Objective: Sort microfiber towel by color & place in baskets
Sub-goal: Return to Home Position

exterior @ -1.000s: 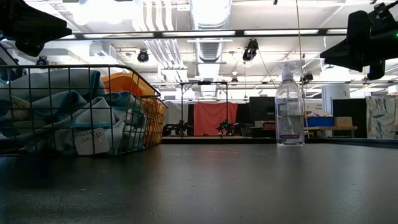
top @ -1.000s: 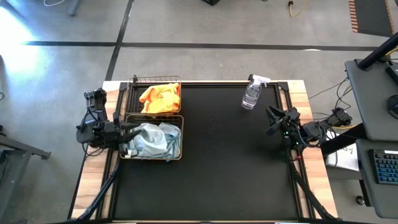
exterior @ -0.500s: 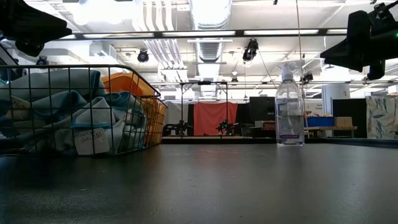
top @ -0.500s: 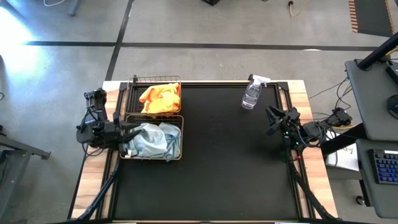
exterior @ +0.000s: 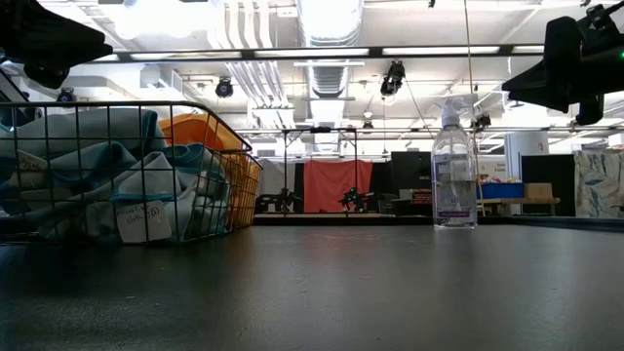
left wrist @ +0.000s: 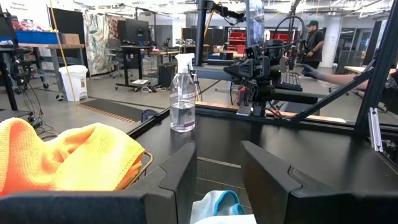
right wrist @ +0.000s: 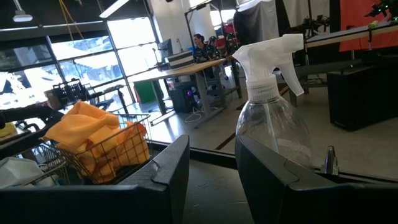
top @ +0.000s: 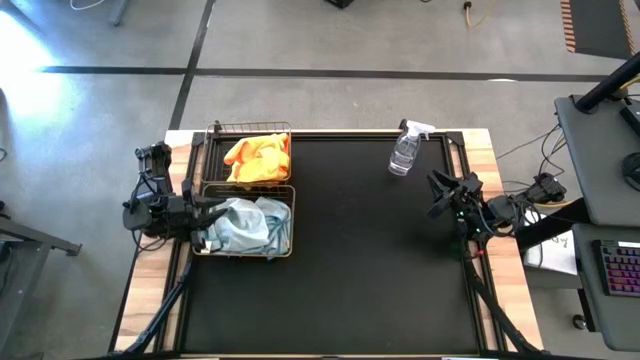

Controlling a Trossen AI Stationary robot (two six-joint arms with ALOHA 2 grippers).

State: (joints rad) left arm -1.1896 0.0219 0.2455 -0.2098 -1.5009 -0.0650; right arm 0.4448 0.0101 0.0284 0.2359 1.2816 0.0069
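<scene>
Orange towels [top: 258,158] lie heaped in the far wire basket [top: 214,131], and pale blue-grey towels [top: 243,224] fill the near basket [top: 290,245]. Both baskets stand on the black mat at the table's left. My left gripper [top: 210,212] hovers open over the left rim of the near basket; its wrist view shows a blue-grey towel [left wrist: 217,202] below the gap and the orange towels [left wrist: 68,155] beside it. My right gripper [top: 437,196] waits open at the table's right edge, raised, near the spray bottle.
A clear plastic spray bottle [top: 405,150] stands upright at the mat's far right, close to the right gripper. The black mat [top: 370,260] stretches bare between the baskets and the right arm. A desk with a keyboard [top: 620,265] lies beyond the table's right.
</scene>
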